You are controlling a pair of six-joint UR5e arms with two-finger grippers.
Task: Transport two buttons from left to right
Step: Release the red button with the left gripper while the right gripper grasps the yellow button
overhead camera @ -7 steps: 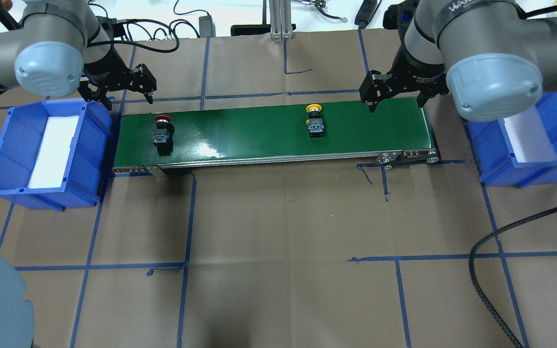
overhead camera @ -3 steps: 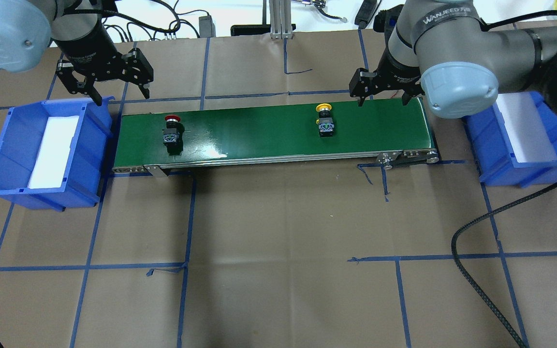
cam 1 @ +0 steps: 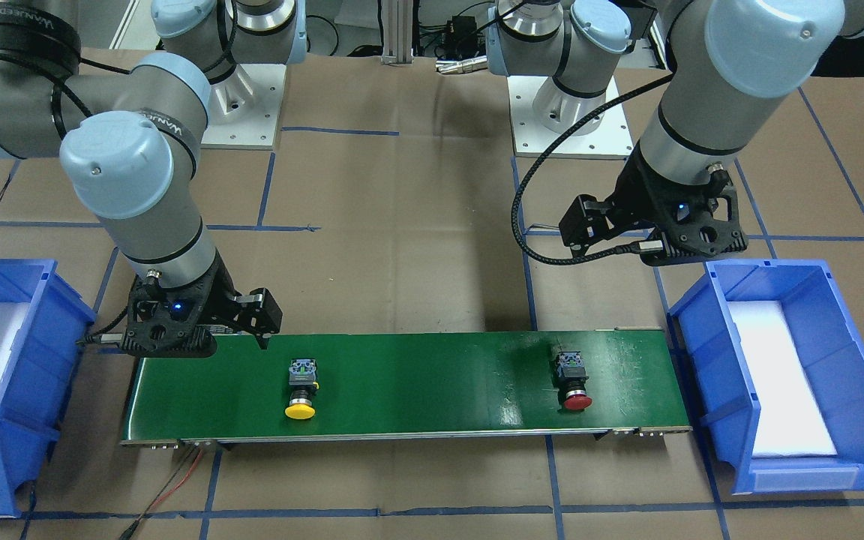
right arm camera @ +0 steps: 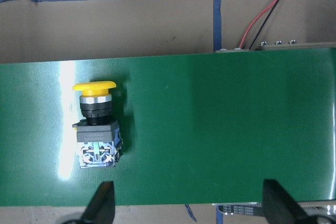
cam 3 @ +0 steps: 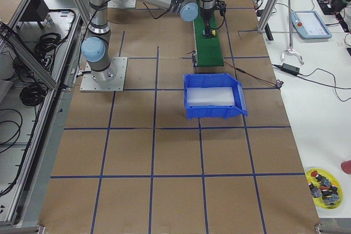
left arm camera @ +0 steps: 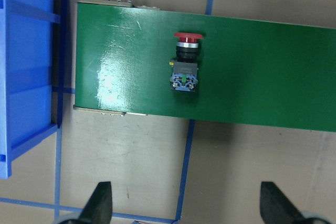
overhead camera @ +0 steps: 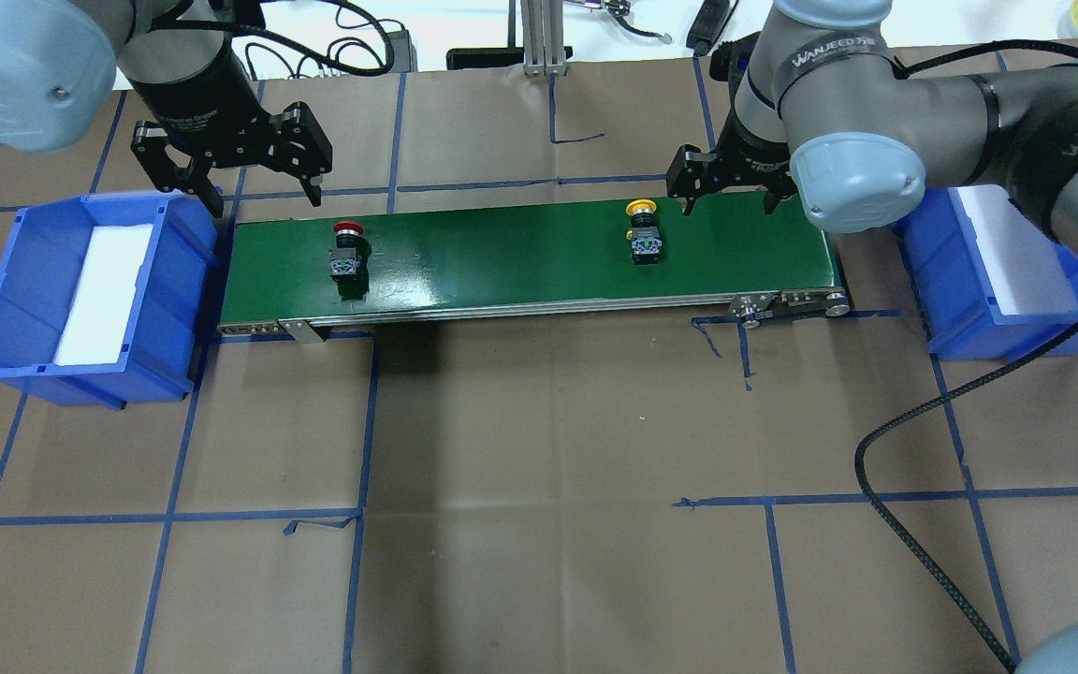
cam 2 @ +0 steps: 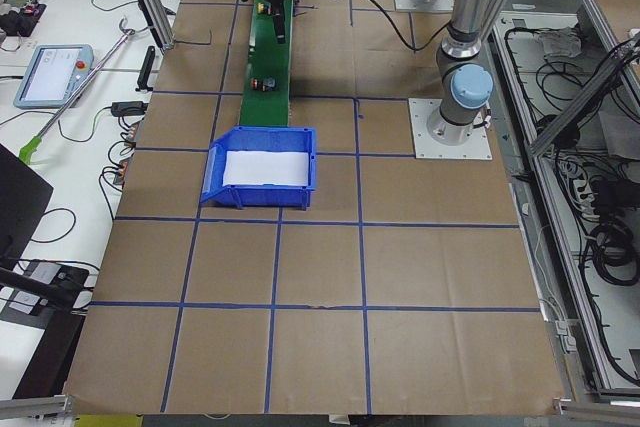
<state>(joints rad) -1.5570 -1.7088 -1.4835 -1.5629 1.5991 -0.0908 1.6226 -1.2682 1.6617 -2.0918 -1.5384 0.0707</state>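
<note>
The red button (overhead camera: 344,251) lies on its side near the left end of the green conveyor belt (overhead camera: 502,267). It also shows in the left wrist view (left arm camera: 187,61). The yellow button (overhead camera: 642,234) lies on the belt right of the middle and shows in the right wrist view (right arm camera: 97,124). My left gripper (overhead camera: 266,201) is open and empty, high above the belt's near side, in front of the red button. My right gripper (overhead camera: 728,206) is open and empty, above the belt's near edge just right of the yellow button.
A blue bin (overhead camera: 174,281) with a white liner stands off the belt's left end. A second blue bin (overhead camera: 960,281) stands off its right end. A black cable (overhead camera: 913,552) loops over the brown table at the front right.
Both buttons have moved to the right on the belt. My left gripper has swung right and up, away from the belt's far edge. My right gripper has moved left toward the yellow button.
</note>
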